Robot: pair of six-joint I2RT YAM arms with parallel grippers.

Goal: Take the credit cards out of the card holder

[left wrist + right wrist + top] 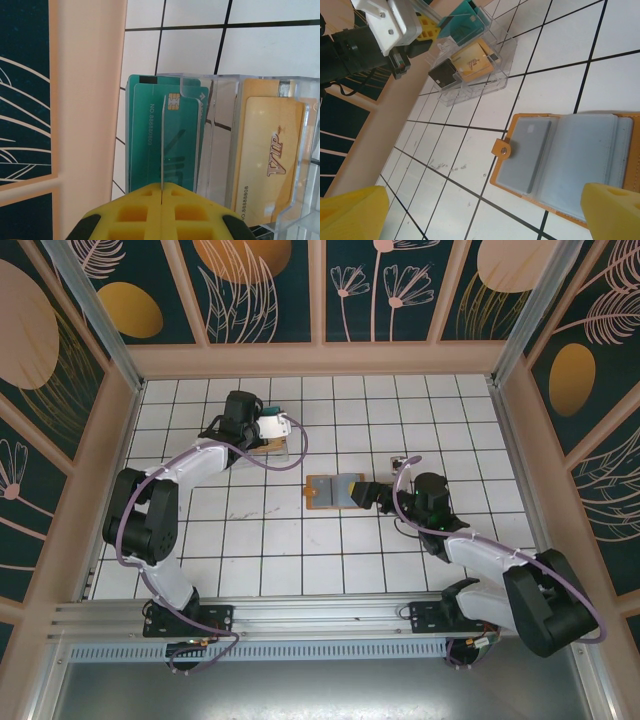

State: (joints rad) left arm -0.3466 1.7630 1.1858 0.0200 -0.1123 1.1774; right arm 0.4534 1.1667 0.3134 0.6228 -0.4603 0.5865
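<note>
Inside the clear tray [212, 125] stand teal cards [145, 150] and a tan card [270, 150].

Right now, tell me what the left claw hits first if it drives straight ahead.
Probably the left claw meets the front wall of the clear tray, teal cards just behind; depth unclear.

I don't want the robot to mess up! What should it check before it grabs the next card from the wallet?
1. The card holder lies open and flat: ok.
2. There is a card inside a sleeve to take: ok, one shows through.
3. The right end effector is open: ok.
4. The right end effector is lined up on that card: cannot tell.
5. The left end effector is away from the card holder: ok, it is at the clear tray.
6. The left end effector is empty: cannot tell, its fingers are together.
</note>
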